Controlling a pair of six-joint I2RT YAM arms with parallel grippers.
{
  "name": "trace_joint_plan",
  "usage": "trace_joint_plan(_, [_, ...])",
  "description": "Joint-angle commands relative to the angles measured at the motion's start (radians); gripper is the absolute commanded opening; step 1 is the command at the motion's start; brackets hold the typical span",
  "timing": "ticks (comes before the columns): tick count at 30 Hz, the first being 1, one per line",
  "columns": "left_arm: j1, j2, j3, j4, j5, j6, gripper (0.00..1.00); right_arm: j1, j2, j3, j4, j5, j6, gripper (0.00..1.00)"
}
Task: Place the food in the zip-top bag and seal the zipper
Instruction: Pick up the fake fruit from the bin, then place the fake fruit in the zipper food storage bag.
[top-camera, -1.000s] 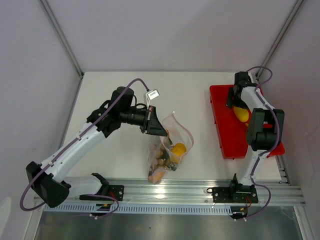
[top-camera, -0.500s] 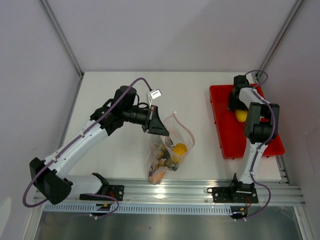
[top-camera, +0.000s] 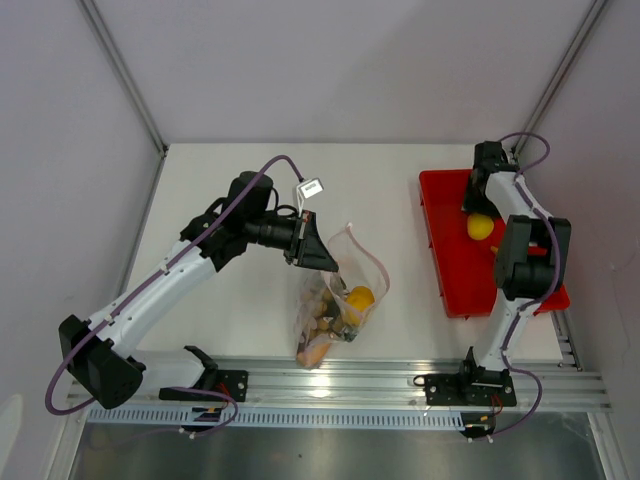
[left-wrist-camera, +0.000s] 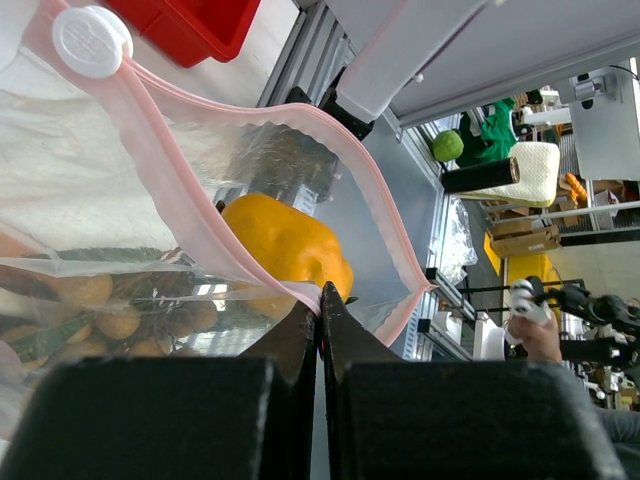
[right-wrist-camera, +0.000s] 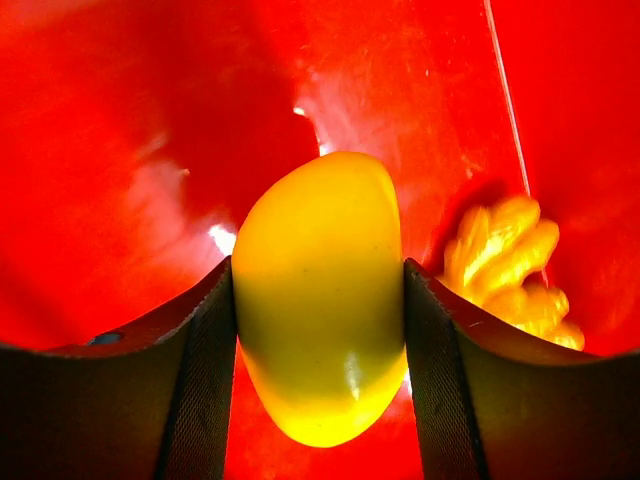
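The clear zip-top bag (top-camera: 338, 300) lies at the table's middle with several toy foods in it, among them a yellow pepper (top-camera: 358, 297). My left gripper (top-camera: 331, 263) is shut on the bag's pink zipper edge (left-wrist-camera: 250, 275) and holds the mouth open. The white slider (left-wrist-camera: 90, 40) sits at one end of the strip. The pepper also shows through the plastic in the left wrist view (left-wrist-camera: 285, 245). My right gripper (top-camera: 480, 214) is down in the red tray (top-camera: 450, 270). Its fingers (right-wrist-camera: 195, 380) press both sides of a smooth yellow toy food (right-wrist-camera: 320, 340).
A lumpy yellow-orange toy food (right-wrist-camera: 510, 265) lies in the tray just right of my right gripper. The aluminium rail (top-camera: 400, 380) runs along the near edge. Grey walls close in the back and both sides.
The right arm has shifted its pose over the tray while the yellow food stays at about the same spot. The left arm moved slightly a second ago and now holds still with the bag.
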Motion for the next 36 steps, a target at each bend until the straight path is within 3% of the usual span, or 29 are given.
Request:
trace_joint_plan(1, [0.007, -0.021, 0.039, 0.029, 0.005, 0.019, 0.0, 0.022, -0.198, -0.01, -0.042, -0.12, 0.082, 0.03])
trace_joint_plan(6, [0.008, -0.035, 0.027, 0.03, -0.017, 0.008, 0.01, 0.065, -0.48, -0.1, -0.046, -0.383, 0.194, 0.03])
trace_joint_plan(8, [0.008, -0.04, 0.024, 0.027, -0.024, 0.005, 0.01, 0.117, -0.619, -0.135, -0.005, -0.575, 0.238, 0.04])
trace_joint_plan(14, [0.008, -0.056, 0.016, 0.017, -0.041, -0.004, 0.01, 0.319, -0.867, -0.179, 0.173, -0.839, 0.491, 0.05])
trace_joint_plan(17, [0.007, -0.061, 0.019, 0.018, -0.044, -0.01, 0.01, 0.499, -0.895, -0.162, 0.207, -0.827, 0.553, 0.05])
trace_joint_plan(24, [0.007, -0.084, 0.022, 0.024, -0.043, -0.035, 0.01, 0.852, -0.841, -0.195, 0.242, -0.611, 0.573, 0.06])
trace_joint_plan(31, [0.007, -0.116, 0.022, -0.005, -0.058, -0.027, 0.0, 1.013, -0.811, -0.229, 0.211, -0.394, 0.556, 0.06])
trace_joint_plan(36, [0.007, -0.13, 0.021, -0.008, -0.058, -0.029, 0.01, 1.023, -0.855, -0.304, 0.239, -0.381, 0.579, 0.08])
